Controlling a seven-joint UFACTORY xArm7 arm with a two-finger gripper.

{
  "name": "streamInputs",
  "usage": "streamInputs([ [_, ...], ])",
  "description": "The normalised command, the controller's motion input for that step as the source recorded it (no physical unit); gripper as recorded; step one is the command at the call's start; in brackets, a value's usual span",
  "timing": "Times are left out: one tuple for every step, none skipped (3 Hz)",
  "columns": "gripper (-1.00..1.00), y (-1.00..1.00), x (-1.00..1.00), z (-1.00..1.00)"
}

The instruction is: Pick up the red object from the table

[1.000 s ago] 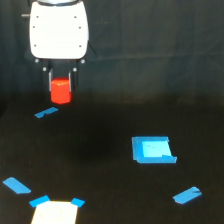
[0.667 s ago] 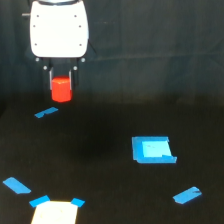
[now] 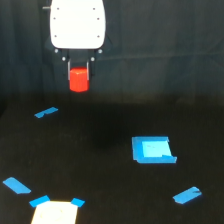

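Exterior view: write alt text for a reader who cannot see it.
A white end effector holds the red object above the black table. A flat blue square lies toward the view's right.

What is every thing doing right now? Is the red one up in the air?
Red object: up in the air, gripped in the pincer.
Pincer: shut on the red object.
Flat blue square piece: lying on the table.
Table: dark, with blue tape strips stuck on.
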Motion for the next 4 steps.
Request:
streamInputs([
  [-1.0,0.55,0.1,1.0],
  [-0.95,-0.55,-0.41,-0.02],
  [-0.75,-0.16,-0.37,0.28],
  [-0.5,0.65,0.39,0.27],
])
